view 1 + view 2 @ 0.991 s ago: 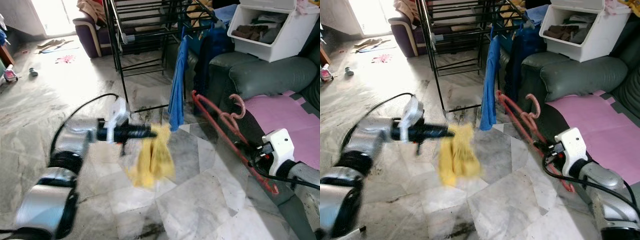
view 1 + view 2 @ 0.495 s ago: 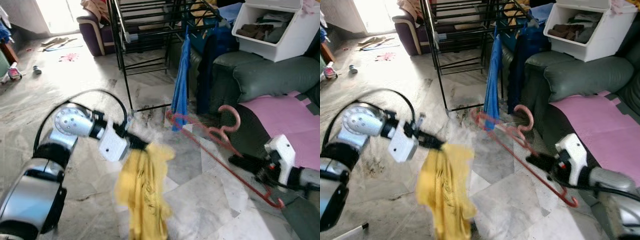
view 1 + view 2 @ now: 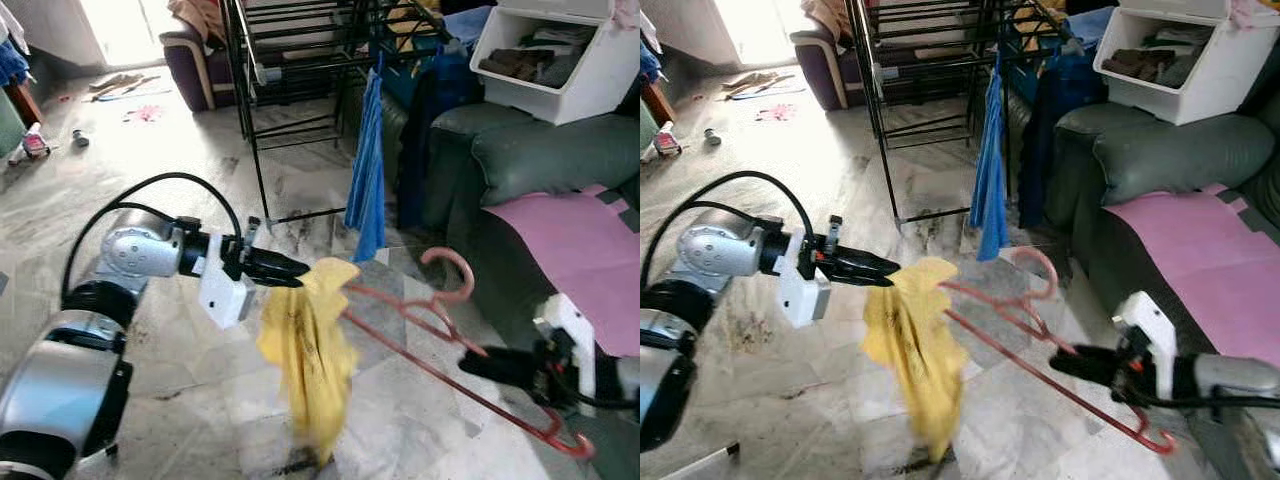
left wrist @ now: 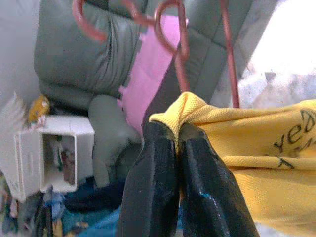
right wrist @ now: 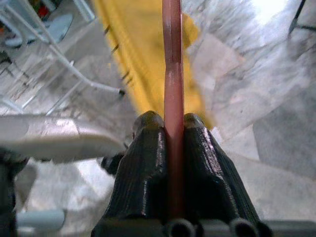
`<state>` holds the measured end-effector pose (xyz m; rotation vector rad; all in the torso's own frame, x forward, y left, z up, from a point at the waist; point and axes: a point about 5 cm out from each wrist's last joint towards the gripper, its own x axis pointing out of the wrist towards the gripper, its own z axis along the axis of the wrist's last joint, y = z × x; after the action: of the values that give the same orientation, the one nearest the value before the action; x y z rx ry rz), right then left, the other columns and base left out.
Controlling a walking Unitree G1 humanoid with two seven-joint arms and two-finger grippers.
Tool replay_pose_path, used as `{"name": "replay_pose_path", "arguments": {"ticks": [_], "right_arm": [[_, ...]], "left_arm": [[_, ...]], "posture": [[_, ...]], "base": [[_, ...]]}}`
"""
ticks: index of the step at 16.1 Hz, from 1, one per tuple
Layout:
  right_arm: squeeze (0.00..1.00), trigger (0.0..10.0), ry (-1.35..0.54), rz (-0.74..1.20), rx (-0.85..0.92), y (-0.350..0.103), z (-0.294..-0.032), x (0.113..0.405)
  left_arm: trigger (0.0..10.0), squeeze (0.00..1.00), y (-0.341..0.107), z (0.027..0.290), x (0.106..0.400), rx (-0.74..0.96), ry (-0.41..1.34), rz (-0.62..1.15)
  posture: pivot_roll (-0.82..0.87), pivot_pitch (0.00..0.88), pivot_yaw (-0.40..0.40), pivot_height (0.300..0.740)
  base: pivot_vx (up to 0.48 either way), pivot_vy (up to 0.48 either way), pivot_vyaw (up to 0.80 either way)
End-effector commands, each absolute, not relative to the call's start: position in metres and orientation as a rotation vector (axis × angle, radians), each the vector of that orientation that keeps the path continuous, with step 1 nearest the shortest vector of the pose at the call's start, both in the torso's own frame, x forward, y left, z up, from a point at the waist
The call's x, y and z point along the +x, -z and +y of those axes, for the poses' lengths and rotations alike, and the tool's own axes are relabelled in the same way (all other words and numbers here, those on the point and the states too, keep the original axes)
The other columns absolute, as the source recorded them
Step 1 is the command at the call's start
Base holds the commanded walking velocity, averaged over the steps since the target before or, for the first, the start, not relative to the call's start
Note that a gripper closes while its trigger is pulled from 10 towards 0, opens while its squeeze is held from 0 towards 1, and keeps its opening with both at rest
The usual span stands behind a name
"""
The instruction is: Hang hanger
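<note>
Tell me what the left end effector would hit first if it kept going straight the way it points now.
Probably the red hanger. The left end effector, shut on the yellow garment, points toward the hanger's near tip, held by the right end effector. Beyond lies the grey sofa; depth is unclear.

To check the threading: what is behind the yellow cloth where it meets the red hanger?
The yellow cloth, pinched by the left tool, covers one end of the red hanger. That end is hidden. The rest runs back to the right tool; marble floor lies beyond.
</note>
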<state>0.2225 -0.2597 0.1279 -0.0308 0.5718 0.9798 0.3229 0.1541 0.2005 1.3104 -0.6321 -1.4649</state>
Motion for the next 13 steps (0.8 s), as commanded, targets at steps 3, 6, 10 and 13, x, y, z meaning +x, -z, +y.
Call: {"name": "replay_pose_path", "arguments": {"ticks": [3, 6, 10, 13], "right_arm": [[0.00, 10.0, -1.004, 0.631, -0.137, -0.139, -0.274, 0.215], [0.00, 10.0, -1.033, 0.648, -0.139, -0.144, -0.279, 0.211], [0.00, 10.0, -1.034, 0.626, -0.146, -0.139, -0.273, 0.216], [0.00, 10.0, -0.894, 0.558, -0.228, -0.141, -0.285, 0.234]], "left_arm": [[10.0, 0.00, -0.212, 0.161, 0.329, 1.358, 1.398, -0.628], [10.0, 0.00, -0.210, 0.161, 0.331, 1.380, 1.367, -0.607], [10.0, 0.00, -0.209, 0.154, 0.331, 1.397, 1.356, -0.651], [10.0, 0.00, -0.204, 0.155, 0.328, 1.404, 1.366, -0.667]], "posture": [[-0.02, 0.024, 0.052, 0.740], [-0.03, 0.024, 0.054, 0.740], [-0.02, 0.029, 0.055, 0.740], [-0.02, 0.032, 0.057, 0.740]], "base": [[0.000, 0.000, 0.00], [0.000, 0.000, 0.00], [0.000, 0.000, 0.00], [0.000, 0.000, 0.00]]}}
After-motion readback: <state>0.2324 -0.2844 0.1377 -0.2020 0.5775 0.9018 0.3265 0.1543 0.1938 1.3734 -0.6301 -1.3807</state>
